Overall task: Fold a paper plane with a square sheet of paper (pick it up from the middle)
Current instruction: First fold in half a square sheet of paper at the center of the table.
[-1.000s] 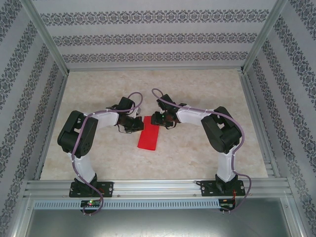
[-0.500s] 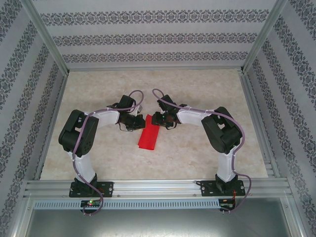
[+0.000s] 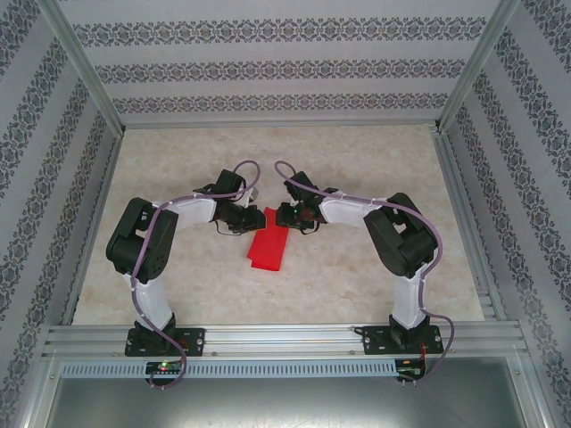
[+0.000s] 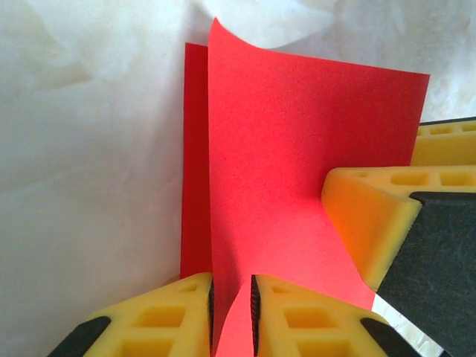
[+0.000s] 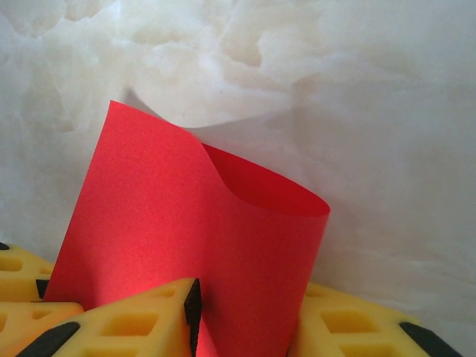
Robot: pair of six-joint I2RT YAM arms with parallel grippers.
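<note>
The square sheet of paper [image 3: 268,250] is bright red and folded over into a narrow strip on the marble table, between both grippers. In the left wrist view one layer of the paper [image 4: 297,149] stands up and runs between my left gripper [image 4: 232,301], whose jaws are a narrow gap apart and not clamping it. In the right wrist view the paper [image 5: 171,216] curls into a rounded loop that sits between the widely parted jaws of my right gripper [image 5: 245,309]. From above, the left gripper [image 3: 252,220] and right gripper [image 3: 284,217] face each other at the paper's far end.
The right gripper's yellow fingers [image 4: 372,216] crowd the right side of the left wrist view. The marble tabletop [image 3: 375,169] lies bare around the paper. Aluminium frame rails [image 3: 285,334] and patterned walls close in the workspace.
The left gripper has shifted a little right at the paper's far end and its jaws have parted slightly. The right arm has stayed in place, its jaws narrowing a little around the paper loop.
</note>
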